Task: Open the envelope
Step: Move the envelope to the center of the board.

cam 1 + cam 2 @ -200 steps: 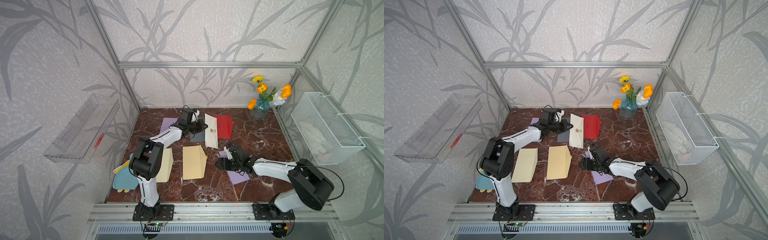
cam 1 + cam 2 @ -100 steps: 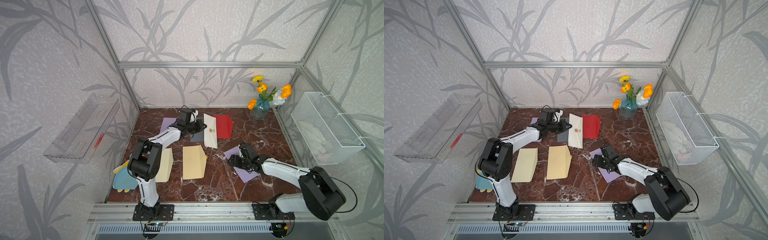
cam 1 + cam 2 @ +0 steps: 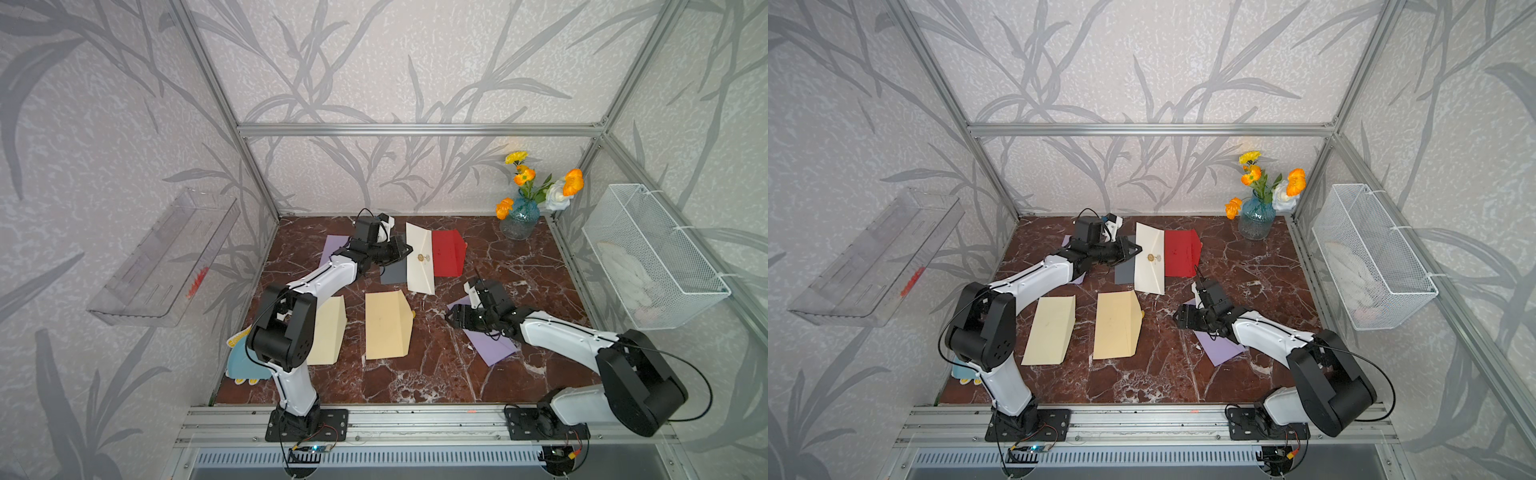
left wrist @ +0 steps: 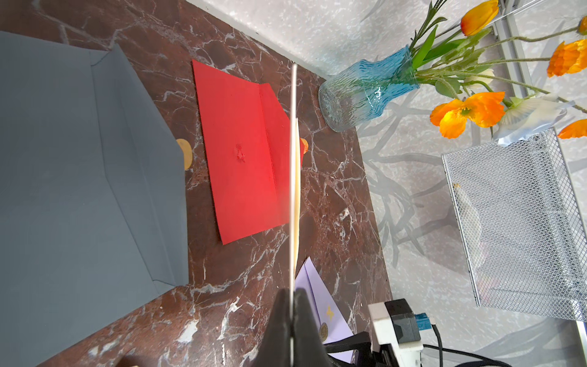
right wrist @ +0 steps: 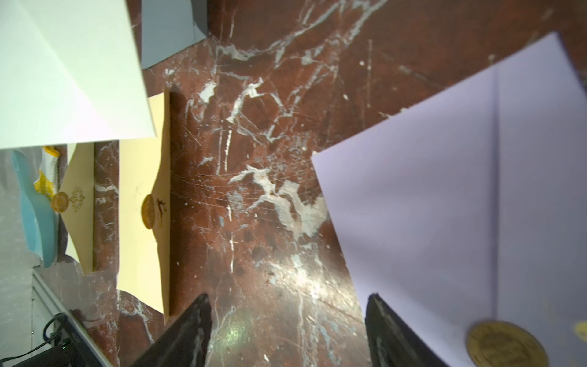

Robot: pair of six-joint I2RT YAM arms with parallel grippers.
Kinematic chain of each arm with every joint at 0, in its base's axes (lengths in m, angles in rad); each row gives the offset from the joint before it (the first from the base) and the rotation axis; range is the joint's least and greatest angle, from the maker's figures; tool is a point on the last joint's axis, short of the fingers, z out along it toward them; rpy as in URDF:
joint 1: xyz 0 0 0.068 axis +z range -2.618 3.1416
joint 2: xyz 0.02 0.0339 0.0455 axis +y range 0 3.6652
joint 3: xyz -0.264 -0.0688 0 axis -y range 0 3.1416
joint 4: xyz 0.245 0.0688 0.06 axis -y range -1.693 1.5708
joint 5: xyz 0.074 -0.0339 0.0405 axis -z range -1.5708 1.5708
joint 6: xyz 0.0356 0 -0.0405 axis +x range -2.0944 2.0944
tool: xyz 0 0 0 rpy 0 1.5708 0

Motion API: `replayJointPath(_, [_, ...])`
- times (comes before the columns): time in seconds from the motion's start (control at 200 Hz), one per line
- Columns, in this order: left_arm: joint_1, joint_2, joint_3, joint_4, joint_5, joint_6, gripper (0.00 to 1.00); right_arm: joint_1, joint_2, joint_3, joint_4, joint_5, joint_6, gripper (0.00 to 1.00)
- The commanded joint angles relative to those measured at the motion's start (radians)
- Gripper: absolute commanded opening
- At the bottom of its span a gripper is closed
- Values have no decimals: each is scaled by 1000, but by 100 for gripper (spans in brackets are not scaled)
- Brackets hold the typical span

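**Pinching the white envelope by its edge, left hand closed, right hand wide and empty**

The left hand (image 3: 409, 249) reaches toward the back of the counter (image 3: 415, 374) and is clamped tight on the near long edge of the white envelope (image 3: 419, 266). In the left wrist view the paper (image 4: 292, 159) runs edge-on, straight out from between the two closed fingers (image 4: 305, 317). In both top views the envelope's flap side faces up, the flap down with a gold seal (image 3: 1149, 258) on its point. It overlaps the grey envelope (image 3: 392, 272) on one side and the red envelope (image 3: 448, 257) on the other. From the right wrist it shows as a pale sheet (image 5: 70, 70) in front of the counter and the tan envelope (image 5: 143, 206).

The right hand (image 3: 453, 318) is low over the counter, well apart from the white envelope, its jaws spread wide with only bare marble between them. One finger (image 5: 390, 333) lies over the edge of a lilac envelope (image 3: 492, 345), which is flat on the counter and carries a gold seal of its own (image 5: 505, 346).

A second tan envelope (image 3: 328, 332) lies beside the first, near the left arm.
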Motion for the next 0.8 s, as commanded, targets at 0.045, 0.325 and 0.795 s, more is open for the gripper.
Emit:
replayJointPath(0.045, [7, -35, -13, 4, 0, 15, 0, 16, 115, 29, 83, -66, 9, 76])
replayJointPath(0.325, [17, -52, -26, 1, -2, 19, 0, 13, 168, 30, 87, -25, 2, 76])
replayJointPath(0.795, [28, -46, -32, 24, 19, 2, 0, -70, 59, 5, -85, 93, -44, 76])
